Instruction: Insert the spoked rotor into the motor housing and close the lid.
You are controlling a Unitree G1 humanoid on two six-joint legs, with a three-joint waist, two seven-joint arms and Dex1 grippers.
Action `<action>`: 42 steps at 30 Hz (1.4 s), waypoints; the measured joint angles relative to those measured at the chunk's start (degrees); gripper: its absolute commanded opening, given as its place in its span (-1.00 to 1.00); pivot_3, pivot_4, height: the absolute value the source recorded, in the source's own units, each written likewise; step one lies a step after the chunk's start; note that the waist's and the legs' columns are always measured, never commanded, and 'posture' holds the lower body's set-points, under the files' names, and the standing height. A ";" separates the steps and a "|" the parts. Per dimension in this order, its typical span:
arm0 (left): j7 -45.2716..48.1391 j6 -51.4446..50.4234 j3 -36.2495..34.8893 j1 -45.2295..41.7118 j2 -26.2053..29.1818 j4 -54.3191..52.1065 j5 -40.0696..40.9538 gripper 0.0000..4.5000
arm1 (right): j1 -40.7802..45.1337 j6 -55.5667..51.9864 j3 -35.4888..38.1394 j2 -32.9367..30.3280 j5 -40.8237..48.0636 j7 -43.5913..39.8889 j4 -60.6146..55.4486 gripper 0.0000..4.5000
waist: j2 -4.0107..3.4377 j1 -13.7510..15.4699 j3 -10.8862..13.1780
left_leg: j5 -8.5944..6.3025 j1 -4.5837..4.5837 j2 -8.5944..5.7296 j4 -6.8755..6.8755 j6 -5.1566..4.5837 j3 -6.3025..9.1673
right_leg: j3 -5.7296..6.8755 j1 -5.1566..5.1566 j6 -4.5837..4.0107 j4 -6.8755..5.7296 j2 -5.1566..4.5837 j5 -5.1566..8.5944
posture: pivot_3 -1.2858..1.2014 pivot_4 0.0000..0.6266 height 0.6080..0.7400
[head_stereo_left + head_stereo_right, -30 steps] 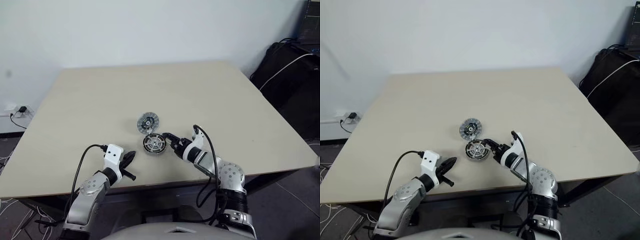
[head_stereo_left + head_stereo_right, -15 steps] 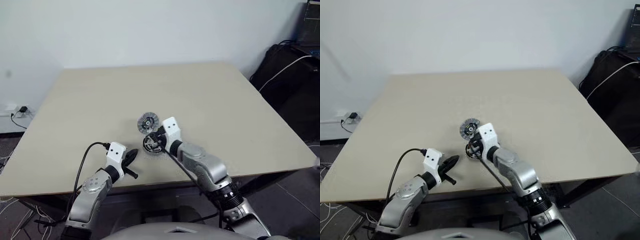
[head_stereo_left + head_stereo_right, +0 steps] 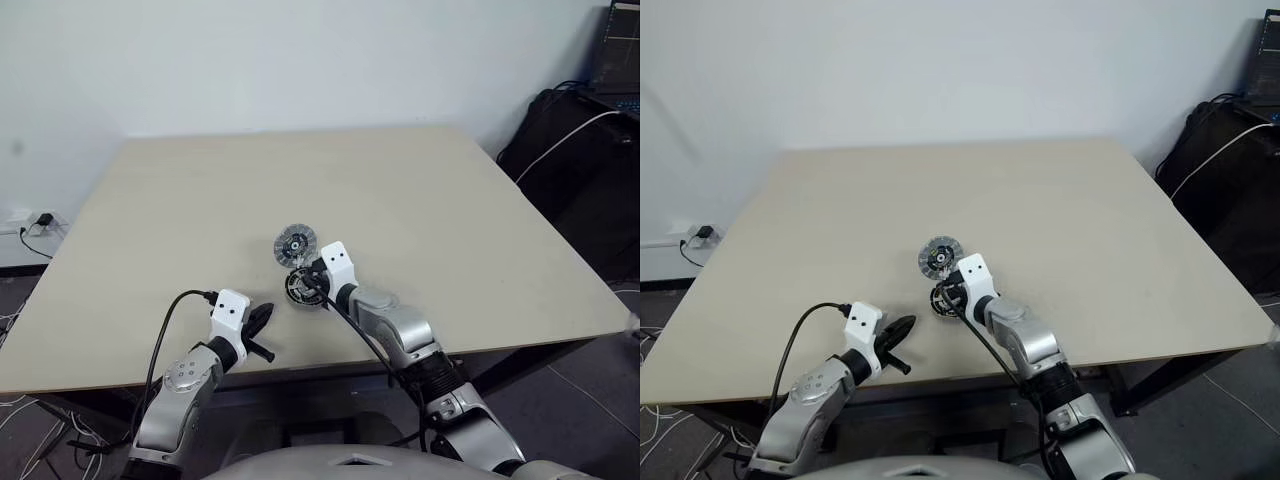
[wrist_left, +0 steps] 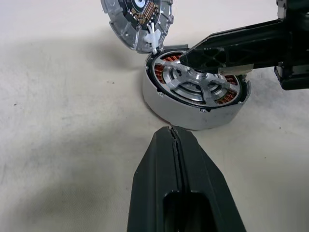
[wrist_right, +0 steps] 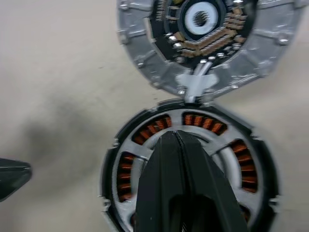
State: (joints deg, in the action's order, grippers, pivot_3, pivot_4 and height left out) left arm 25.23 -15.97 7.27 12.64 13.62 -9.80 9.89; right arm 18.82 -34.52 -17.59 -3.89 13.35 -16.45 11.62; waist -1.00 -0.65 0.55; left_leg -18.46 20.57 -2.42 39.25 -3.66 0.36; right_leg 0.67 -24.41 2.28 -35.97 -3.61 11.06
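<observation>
— Two tools in play; how do they stand?
— Left tool (image 4: 175, 140) has its fingers pressed together on nothing, tips just short of the motor housing (image 4: 193, 108) wall in the left wrist view, not touching as far as I can tell. Right tool (image 5: 177, 137) is pressed together too, pinching nothing, with its tip over the spoked rotor (image 5: 227, 145).

— Where is the rotor?
— Seated inside the housing. Silver spokes run from hub to rim, and the copper-brown windings show through the gaps between them.

— And the housing in the head view?
— Low centre of the left eye frame, on the counter (image 3: 420, 190), just left of the right tool's white wrist block.

— The lid?
— Lid (image 3: 296, 243) lies flat on the counter, directly above the housing in that frame. In the wrist views its ribbed face with the dark centre is up, and a small white tab bridges its edge to the housing's rim; the two touch there.

— Is the tool tip touching the rotor?
— At the hub it looks so, but I cannot tell for sure.
</observation>
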 measured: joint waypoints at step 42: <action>-0.22 2.91 -0.08 0.10 -2.24 2.09 0.03 -1.00 | 17.91 10.54 -26.45 -18.81 -26.23 -38.70 2.34 -0.57 | 0.12 0.18 -0.04 | 0.23 -0.05 0.01 0.20 0.07 0.00 | 0.20 -0.02 -0.36 0.01 -0.06 -0.25 | 0.03 -1.00 1.00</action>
State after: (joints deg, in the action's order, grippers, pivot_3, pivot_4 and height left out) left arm 25.01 -13.06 7.19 12.75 11.38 -7.70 9.91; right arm 36.73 -23.98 -44.04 -22.71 -12.88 -55.15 13.97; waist -0.88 -0.47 0.51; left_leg -18.23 20.52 -2.40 39.45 -3.60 0.36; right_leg 0.87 -24.44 1.92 -35.96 -3.67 10.81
